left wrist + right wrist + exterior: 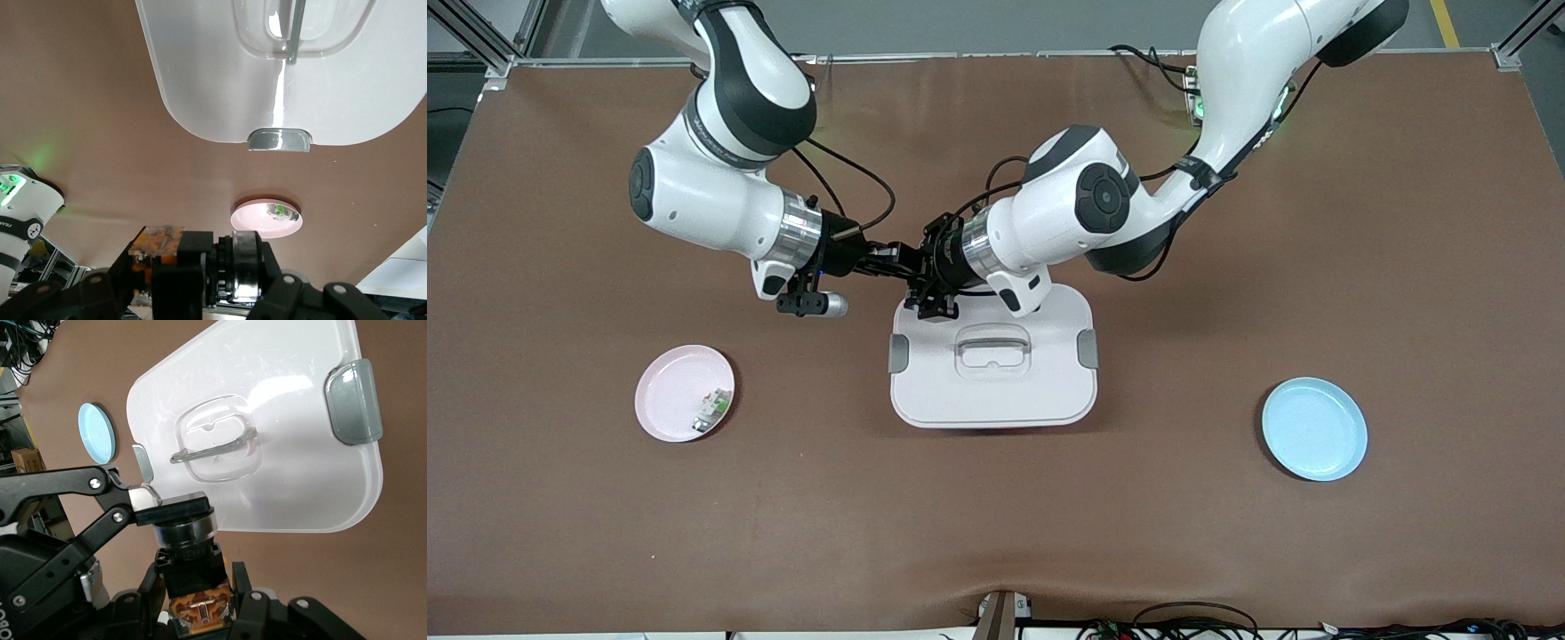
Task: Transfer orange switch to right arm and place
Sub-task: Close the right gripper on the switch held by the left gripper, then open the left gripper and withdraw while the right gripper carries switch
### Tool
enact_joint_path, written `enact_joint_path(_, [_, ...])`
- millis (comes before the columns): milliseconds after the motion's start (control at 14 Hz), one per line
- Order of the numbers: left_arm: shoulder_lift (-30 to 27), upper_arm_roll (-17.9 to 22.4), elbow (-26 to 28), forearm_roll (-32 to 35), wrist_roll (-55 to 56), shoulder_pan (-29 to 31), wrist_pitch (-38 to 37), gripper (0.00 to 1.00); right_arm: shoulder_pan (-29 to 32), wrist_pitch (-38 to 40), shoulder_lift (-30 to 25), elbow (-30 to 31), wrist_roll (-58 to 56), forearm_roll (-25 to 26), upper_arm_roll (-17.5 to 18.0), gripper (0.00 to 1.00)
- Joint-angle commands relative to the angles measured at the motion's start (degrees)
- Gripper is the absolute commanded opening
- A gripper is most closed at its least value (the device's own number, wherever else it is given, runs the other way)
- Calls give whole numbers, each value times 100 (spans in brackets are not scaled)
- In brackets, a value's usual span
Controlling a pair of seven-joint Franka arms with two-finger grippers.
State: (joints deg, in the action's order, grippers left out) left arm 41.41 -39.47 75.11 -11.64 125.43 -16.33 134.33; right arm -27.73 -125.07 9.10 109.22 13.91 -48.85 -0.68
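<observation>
Brown mat [1227, 533] | both grippers, left [914, 264] and right [889, 260], clamp orange switch [190, 543] above white box [996, 391]

The bench [560, 533] is plain brown, and the box lid [996, 391] on it is white with grey clips. One plate [671, 396] is pale pink, the other plate [1314, 429] light blue; the switch [197, 587] shows black with orange marks.

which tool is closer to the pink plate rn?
Left. The right tool is above the table by the white box's edge, on the pink plate's side. The left tool meets it there, slightly closer to the plate; both grip the orange switch.
</observation>
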Motion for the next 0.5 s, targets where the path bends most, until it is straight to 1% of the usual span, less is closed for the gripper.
enact_joint_path(0, [25, 36, -128, -93, -27, -64, 32, 48, -22, 18, -5, 20, 138, -80, -37, 0])
enact_joint_path(71, [16, 36, -128, -84, -27, -55, 32, 60, -4, 18, -5, 20, 121, -80, -37, 0])
enact_joint_path(214, [-10, 36, -128, -58, -27, -55, 23, 89, 13, 18, -5, 11, 103, -80, -46, 0])
enact_joint_path(286, [-19, 36, -137, -49, -27, -46, 6, 100, 22, 18, -5, 11, 94, -80, -46, 0])
enact_joint_path(429, [-45, 45, -137, 30, -28, -2, -12, 100, 31, 26, -5, 2, 85, -72, -55, 0])
